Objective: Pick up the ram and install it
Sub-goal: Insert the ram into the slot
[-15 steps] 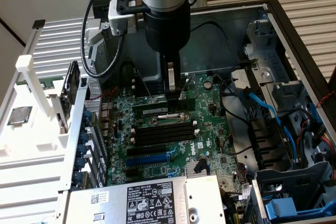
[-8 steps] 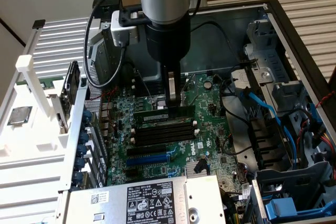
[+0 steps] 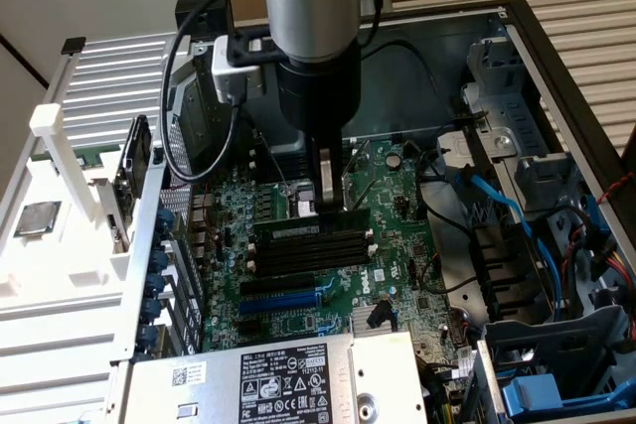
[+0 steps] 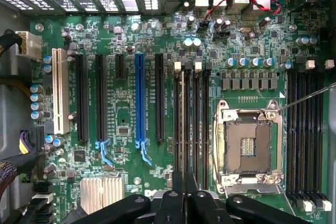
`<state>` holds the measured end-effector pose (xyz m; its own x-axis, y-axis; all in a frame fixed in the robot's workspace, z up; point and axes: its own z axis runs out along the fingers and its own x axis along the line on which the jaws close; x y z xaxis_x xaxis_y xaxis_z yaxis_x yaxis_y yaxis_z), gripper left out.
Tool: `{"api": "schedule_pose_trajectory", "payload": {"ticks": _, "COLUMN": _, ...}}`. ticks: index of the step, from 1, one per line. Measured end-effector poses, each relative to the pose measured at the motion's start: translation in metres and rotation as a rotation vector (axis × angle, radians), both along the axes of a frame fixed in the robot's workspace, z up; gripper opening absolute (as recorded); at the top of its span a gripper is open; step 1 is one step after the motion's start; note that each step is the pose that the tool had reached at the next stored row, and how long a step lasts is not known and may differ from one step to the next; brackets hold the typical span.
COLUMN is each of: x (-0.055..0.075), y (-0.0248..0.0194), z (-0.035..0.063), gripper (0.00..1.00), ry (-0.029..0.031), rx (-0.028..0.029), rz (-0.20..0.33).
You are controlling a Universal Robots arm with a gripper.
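My gripper (image 3: 329, 201) reaches straight down into the open computer case and is shut on the ram (image 3: 353, 216). The ram is a long thin stick standing on edge. It lies along the nearest of the black memory slots (image 3: 313, 250) on the green motherboard (image 3: 298, 320). In the wrist view the two fingertips (image 4: 178, 182) sit close together. The ram (image 4: 184, 129) runs edge-on from them, in line with the black memory slots (image 4: 198, 124). I cannot tell how deep the ram sits in its slot.
An empty processor socket (image 4: 247, 148) lies beside the slots. A silver processor chip (image 3: 37, 217) rests on a white tray at the exterior view's left, near an upright dark card (image 3: 132, 171). The power supply (image 3: 268, 374) is in front, and blue cables (image 3: 502, 211) and drive bays are at the right.
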<state>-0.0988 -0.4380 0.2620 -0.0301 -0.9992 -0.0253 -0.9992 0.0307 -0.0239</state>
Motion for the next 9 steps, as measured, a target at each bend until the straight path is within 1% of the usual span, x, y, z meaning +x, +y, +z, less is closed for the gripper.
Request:
{"api": "schedule_pose_trajectory", "payload": {"ticks": 3, "x": 0.0, "y": -0.0001, "z": -0.0021, "gripper": 0.12, "ry": 0.0002, "rx": -0.0003, "rz": 0.01}}
{"api": "schedule_pose_trajectory", "payload": {"ticks": 9, "x": 0.0, "y": -0.0004, "z": -0.0031, "gripper": 0.12, "ry": 0.0, "rx": 0.0, "rz": 0.011}}
